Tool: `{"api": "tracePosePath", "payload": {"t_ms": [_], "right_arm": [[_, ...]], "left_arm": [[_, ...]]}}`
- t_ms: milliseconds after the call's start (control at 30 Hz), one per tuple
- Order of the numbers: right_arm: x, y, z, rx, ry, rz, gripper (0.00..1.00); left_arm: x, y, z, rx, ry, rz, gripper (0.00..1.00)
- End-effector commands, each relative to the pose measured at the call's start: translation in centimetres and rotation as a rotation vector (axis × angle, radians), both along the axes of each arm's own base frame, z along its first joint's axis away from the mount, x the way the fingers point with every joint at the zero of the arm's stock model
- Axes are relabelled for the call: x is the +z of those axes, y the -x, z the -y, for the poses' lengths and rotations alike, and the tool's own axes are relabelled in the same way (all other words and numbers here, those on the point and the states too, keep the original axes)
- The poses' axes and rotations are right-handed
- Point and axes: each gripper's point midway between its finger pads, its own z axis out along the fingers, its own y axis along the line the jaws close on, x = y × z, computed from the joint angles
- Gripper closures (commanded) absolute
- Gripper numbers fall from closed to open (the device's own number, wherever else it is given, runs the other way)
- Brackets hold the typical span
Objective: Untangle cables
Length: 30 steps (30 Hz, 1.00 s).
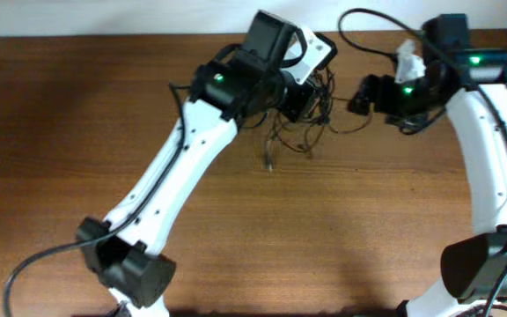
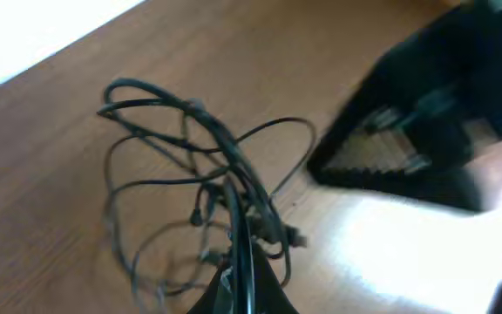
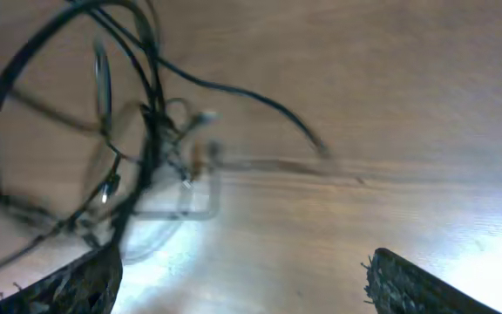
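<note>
Left end effector [image 2: 240,295] clamps the cables [image 2: 238,196]; right end effector [image 3: 242,292] gapes wide, empty, beside them.

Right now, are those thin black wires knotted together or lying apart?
Knotted together. The wires loop through one another in one bunch, strands crossing at its middle in both close-up views.

Overhead top-down; both wrist views close on the same cables [image 2: 236,173]
</note>
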Motion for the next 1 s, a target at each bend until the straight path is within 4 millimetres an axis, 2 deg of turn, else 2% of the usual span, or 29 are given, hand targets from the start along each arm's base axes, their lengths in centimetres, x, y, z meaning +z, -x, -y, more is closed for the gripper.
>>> {"api": "tracePosePath", "payload": {"t_ms": [0,67,133,200,300,333,367,467,500,533,567,600,667,700,800,833,900,933,967], "right_arm": [[1.5,-0.4,-4.2,0.073,-0.132,0.048,0.10],[2.6,-0.8,-5.5,0.109,-0.215,0.085,0.11],[2.7,-1.0,-5.6,0.111,-0.217,0.093,0.12],[3.1,-1.8,-5.6,0.059,-0.240,0.102,0.14],[2.9,-3.4,-6.0,-0.047,-0.287,0.080,0.24],[0.6,-4.2,-7.1,-0.055,-0.291,0.020,0.31],[-0.8,-4.5,-7.3,-0.055,-0.286,-0.009,0.43],[-2.7,-4.6,-6.8,-0.077,-0.248,-0.051,0.88],[-2.8,-4.5,-6.4,-0.087,-0.236,-0.060,0.96],[-3.0,-4.2,-5.8,-0.100,-0.227,-0.079,0.96],[-3.3,-3.8,-4.8,-0.105,-0.217,-0.097,0.96],[-3.3,-3.1,-3.1,-0.113,-0.203,-0.118,0.96],[-2.6,-2.2,-0.5,-0.110,-0.184,-0.113,0.96],[-1.6,-1.5,1.0,-0.105,-0.176,-0.089,0.96],[0.7,-0.1,3.9,-0.124,-0.159,-0.039,0.96],[1.1,0.4,4.7,-0.133,-0.152,-0.032,0.96],[1.3,1.6,7.0,-0.152,-0.134,-0.043,0.96],[1.1,1.9,7.9,-0.161,-0.123,-0.051,0.96],[0.7,2.3,9.6,-0.203,-0.081,-0.070,0.96]], "left_arm": [[3.4,1.1,-0.7,0.066,0.087,-0.018,1.00],[3.4,0.7,-1.4,0.117,0.104,-0.049,1.00],[3.4,0.1,-2.3,0.193,0.141,-0.102,1.00],[3.5,0.5,-1.8,0.167,0.160,-0.119,1.00],[3.9,1.3,-1.1,0.115,0.195,-0.149,1.00],[3.9,1.4,-1.0,0.109,0.200,-0.153,1.00],[3.9,1.4,-1.0,0.109,0.200,-0.153,1.00],[3.5,0.6,-1.8,0.164,0.161,-0.123,1.00],[3.3,0.0,-2.5,0.200,0.137,-0.104,1.00],[2.9,-1.0,-3.8,0.260,0.100,-0.081,1.00],[2.4,-2.1,-5.8,0.342,0.047,-0.058,1.00],[1.4,-3.8,-10.5,0.501,-0.065,-0.028,1.00],[0.2,-5.1,-17.7,0.700,-0.204,-0.025,1.00],[-0.3,-5.4,-21.2,0.776,-0.240,-0.051,1.00],[-0.9,-5.6,-29.7,0.955,-0.261,-0.112,1.00],[-1.0,-5.5,-31.6,0.995,-0.263,-0.124,1.00],[-1.2,-5.0,-36.8,1.109,-0.262,-0.148,1.00],[-1.2,-4.7,-38.7,1.151,-0.261,-0.155,1.00],[-1.2,-4.1,-41.3,1.211,-0.259,-0.165,1.00]]}}
